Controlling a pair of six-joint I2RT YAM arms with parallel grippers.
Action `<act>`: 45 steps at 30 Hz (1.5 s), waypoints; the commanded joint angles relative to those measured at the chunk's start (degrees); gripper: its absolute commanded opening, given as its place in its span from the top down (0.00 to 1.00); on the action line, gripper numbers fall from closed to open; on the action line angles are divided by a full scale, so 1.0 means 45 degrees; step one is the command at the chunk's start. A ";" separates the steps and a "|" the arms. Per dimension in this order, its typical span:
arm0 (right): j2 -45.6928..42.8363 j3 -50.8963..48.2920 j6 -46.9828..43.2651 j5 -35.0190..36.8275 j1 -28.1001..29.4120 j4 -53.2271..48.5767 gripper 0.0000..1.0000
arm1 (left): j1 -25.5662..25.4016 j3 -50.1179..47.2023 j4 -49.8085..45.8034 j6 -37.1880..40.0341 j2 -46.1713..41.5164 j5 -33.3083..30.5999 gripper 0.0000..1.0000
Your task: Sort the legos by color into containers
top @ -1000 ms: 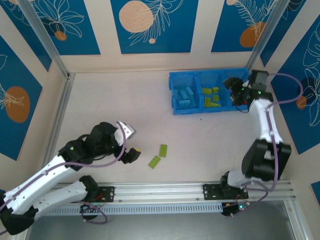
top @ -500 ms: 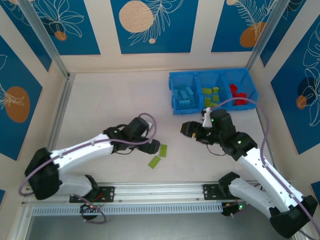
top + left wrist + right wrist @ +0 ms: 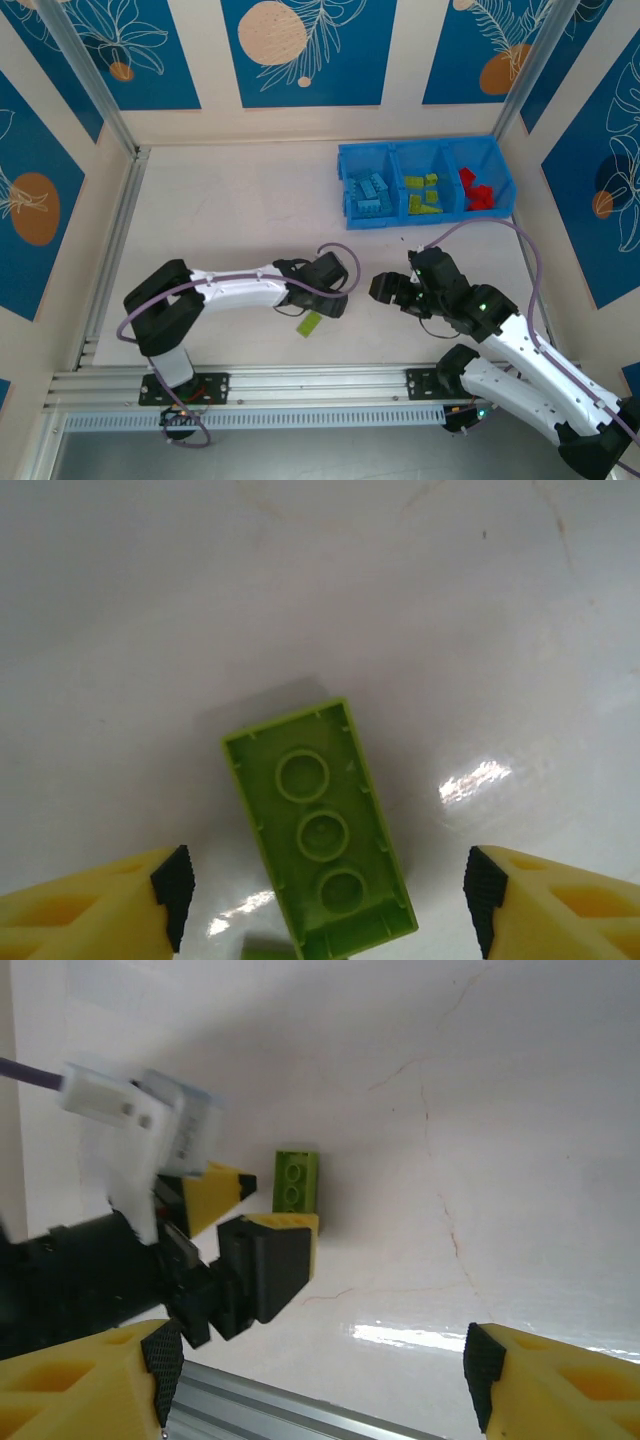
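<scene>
Lime lego [image 3: 318, 825] between spread left hand [image 3: 327, 892]

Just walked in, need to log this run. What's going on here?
It's a colour-sorting job. The left hand is open over a lime green plastic brick on the pale table, not yet gripping. Another lime green brick lies loose nearby. The right hand hovers open and empty. The bright blue plastic tray holds light blue bricks, green bricks and red bricks in separate compartments.
</scene>
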 commanded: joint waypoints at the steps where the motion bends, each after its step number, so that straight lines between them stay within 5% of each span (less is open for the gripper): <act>1: -0.0168 -0.0049 0.0238 0.0367 -0.0031 -0.0308 0.23 | -0.0395 0.0175 -0.0100 -0.0177 0.0363 -0.0487 0.33; 8: -0.0150 -0.0324 0.0320 0.0165 -0.0040 -0.0054 0.23 | -0.0515 -0.0263 0.0364 -0.0253 0.0887 -0.0239 0.56; 15: -0.0127 -0.0352 0.0539 -0.0194 -0.0482 0.0668 0.22 | -0.0535 -0.0519 0.1079 0.0897 -0.0645 0.0365 0.66; 22: 0.0423 -0.0598 0.0484 -0.3990 -0.2285 0.3138 0.21 | -0.0539 -0.1737 0.4090 0.3825 -0.3795 0.2456 0.71; 29: 0.1063 -0.0852 0.0485 -0.5985 -0.2166 0.5040 0.18 | -0.0515 -0.1673 0.4723 0.4555 -0.4606 0.3394 0.71; 42: 0.1988 -0.0852 0.1064 -0.4926 -0.1251 0.5354 0.77 | -0.0534 -0.1669 0.5145 0.4477 -0.4766 0.2903 0.70; 45: 0.1784 -0.0769 0.1314 -0.4087 -0.1293 0.5253 0.91 | -0.0535 -0.1837 0.5272 0.4413 -0.4865 0.2591 0.48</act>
